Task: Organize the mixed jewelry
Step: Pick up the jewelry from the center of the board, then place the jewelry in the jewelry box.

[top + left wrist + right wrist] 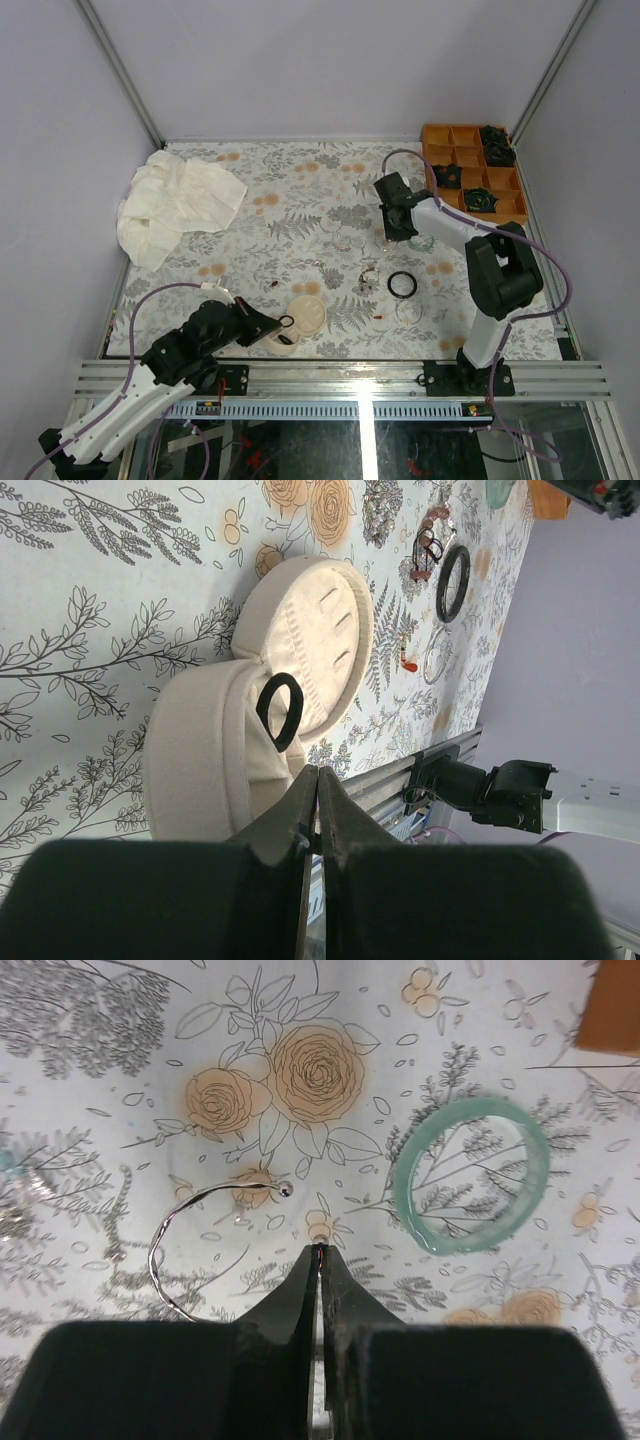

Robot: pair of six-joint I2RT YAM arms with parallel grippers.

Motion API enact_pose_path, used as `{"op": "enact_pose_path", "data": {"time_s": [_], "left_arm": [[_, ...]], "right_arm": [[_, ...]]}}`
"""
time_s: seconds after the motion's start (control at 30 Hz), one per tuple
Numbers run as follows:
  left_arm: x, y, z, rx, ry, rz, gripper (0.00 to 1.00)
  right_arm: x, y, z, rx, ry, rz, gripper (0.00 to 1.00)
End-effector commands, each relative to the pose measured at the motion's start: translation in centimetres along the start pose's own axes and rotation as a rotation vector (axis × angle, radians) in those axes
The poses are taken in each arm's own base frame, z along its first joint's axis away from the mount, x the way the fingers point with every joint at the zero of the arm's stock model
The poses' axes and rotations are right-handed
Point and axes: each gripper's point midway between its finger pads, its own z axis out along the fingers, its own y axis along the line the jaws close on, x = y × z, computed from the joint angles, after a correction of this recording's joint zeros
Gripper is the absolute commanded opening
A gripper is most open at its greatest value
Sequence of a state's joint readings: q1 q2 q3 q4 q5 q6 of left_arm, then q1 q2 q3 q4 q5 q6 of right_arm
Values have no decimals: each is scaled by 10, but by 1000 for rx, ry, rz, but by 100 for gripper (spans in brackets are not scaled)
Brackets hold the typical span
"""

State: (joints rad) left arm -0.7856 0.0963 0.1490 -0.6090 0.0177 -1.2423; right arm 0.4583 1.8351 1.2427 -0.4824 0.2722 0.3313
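Jewelry lies scattered on the flowered table [300, 190], mostly right of centre in the top view: a black bangle [389, 284], a clear hoop [397, 310] just below it, and a small reddish bit [378, 317] to the left of the hoop. In the right wrist view the right fingers [312, 1275] are pressed together and hold nothing. They hover between an open silver wire bracelet [158, 1243] at lower left and a pale teal bangle [470, 1108] at right. The left fingers [310, 798], also pressed together and empty, point at an open cream ring box [300, 630], where a small black ring [263, 702] rests at the joint of its two halves.

I judge two risks. The wire bracelet is thin and lies flat, so fingers that come down without opening first would only push it along the table. The left fingers are very near the box, so a small forward move could knock the ring off or shift the box.
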Motion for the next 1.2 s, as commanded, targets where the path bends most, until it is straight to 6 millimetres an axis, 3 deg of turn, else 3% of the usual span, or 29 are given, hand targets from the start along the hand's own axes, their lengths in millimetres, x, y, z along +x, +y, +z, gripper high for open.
{"op": "enact_pose_path", "data": {"time_s": [0.0, 0.23, 0.57, 0.83, 1.17], "left_arm": [[9, 37, 6, -115, 25, 17, 1], [8, 37, 6, -119, 19, 18, 1], [6, 36, 6, -118, 12, 20, 1], [6, 35, 5, -111, 12, 20, 1], [7, 34, 5, -105, 14, 23, 1]], "right_arm": [[-26, 1, -46, -15, -127, -14, 0], [-4, 51, -90, -66, -183, -138, 0], [35, 137, -128, -171, -213, -250, 0], [65, 173, -110, -97, -171, -348, 0], [87, 204, -118, -61, -202, -440, 0]]}}
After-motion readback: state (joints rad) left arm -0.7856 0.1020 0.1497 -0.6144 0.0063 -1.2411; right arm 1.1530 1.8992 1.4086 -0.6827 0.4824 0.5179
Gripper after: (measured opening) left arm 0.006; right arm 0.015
